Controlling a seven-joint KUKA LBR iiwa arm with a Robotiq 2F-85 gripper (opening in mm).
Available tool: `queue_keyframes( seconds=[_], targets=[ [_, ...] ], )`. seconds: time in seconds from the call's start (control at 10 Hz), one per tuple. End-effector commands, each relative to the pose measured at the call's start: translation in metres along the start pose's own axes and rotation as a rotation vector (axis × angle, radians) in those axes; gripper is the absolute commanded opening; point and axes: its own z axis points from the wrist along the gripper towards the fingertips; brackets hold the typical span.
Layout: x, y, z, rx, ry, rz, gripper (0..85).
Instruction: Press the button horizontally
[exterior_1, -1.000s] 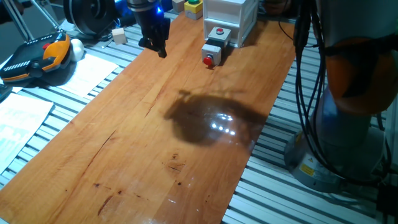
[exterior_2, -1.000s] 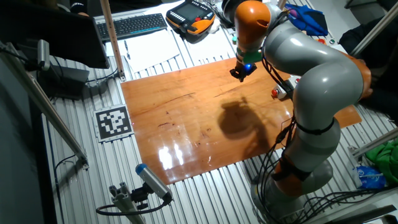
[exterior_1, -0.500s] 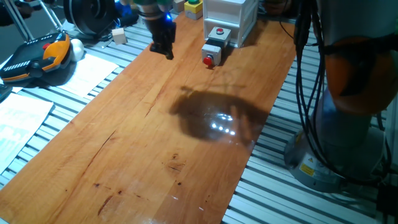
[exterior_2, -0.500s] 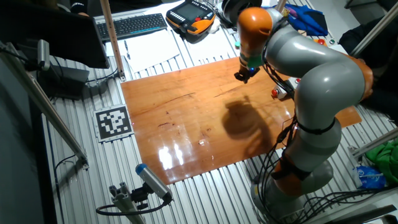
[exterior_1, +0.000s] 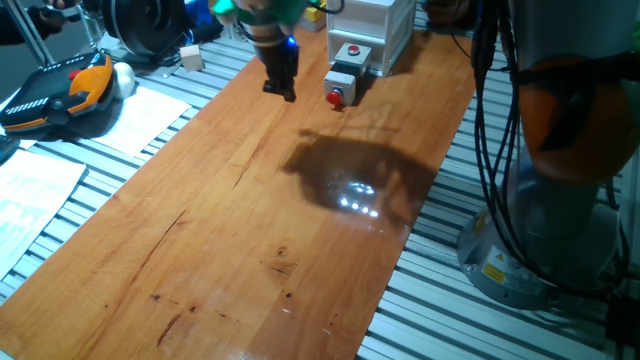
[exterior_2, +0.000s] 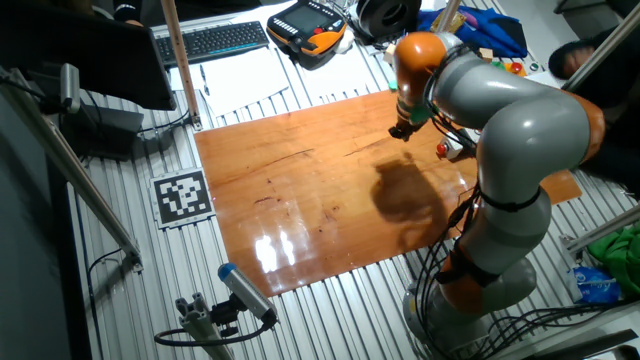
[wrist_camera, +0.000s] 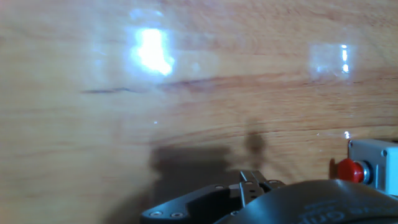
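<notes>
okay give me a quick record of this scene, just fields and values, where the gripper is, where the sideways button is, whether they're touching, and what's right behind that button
gripper: low over the wooden table, pointing down
fingers: closed, empty
sideways button: red cap on a small grey housing, standing on the table
gripper vs button: apart; bare wood shows between them in the hand view, button at the right edge
contact: none
behind the button: upward-facing red button on a bigger grey housing, then a white box
</notes>
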Motion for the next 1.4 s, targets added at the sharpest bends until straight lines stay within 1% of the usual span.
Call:
queue_keyframes(
  seconds=[0.0, 0.2, 0.3, 0.4, 0.5, 0.6, 0.7, 0.8, 0.9, 1.0, 1.1, 1.2, 1.3],
  targets=[
    [0.002, -0.011, 0.015, -0.008, -0.002, -0.008, 0.0],
    [0.002, -0.022, 0.020, -0.014, -0.002, -0.032, 0.0],
    [0.000, -0.030, 0.019, -0.022, 0.001, -0.046, 0.0],
    [-0.001, -0.034, 0.018, -0.014, 0.000, -0.055, 0.0],
    [-0.001, -0.038, 0.019, 0.000, -0.012, -0.057, 0.0],
    [-0.002, -0.040, 0.019, -0.019, -0.008, -0.061, 0.0],
    [-0.002, -0.040, 0.019, -0.081, 0.008, -0.034, 0.0],
    [-0.002, -0.040, 0.019, -0.066, 0.027, 0.004, 0.0],
    [-0.002, -0.040, 0.019, -0.040, 0.069, 0.053, 0.0],
    [-0.002, -0.040, 0.019, -0.015, 0.106, 0.070, 0.0],
    [-0.002, -0.040, 0.019, -0.012, 0.134, 0.095, 0.0],
    [-0.002, -0.040, 0.019, 0.015, 0.143, 0.109, 0.0],
    [-0.002, -0.040, 0.019, 0.044, 0.133, 0.104, 0.0]
  ],
)
